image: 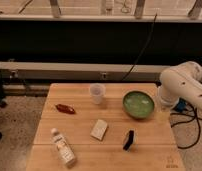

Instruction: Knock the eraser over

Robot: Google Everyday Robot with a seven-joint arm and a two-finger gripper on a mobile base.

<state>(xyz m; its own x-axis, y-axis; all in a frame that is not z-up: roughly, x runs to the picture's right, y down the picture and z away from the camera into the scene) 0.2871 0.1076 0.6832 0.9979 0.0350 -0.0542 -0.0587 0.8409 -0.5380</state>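
The eraser (128, 139) is a small thin black slab standing on its edge near the front right of the wooden table (79, 97), leaning slightly. My white arm (185, 87) comes in from the right edge of the view. My gripper (163, 113) hangs below the arm at the table's right edge, just right of the green bowl (138, 104). It is behind and to the right of the eraser, well apart from it.
A clear plastic cup (97, 93) stands at the back middle. A flat beige block (99, 129) lies left of the eraser. A red-brown packet (65, 108) and a lying bottle (63, 146) are on the left. Cables (190, 125) lie on the floor at right.
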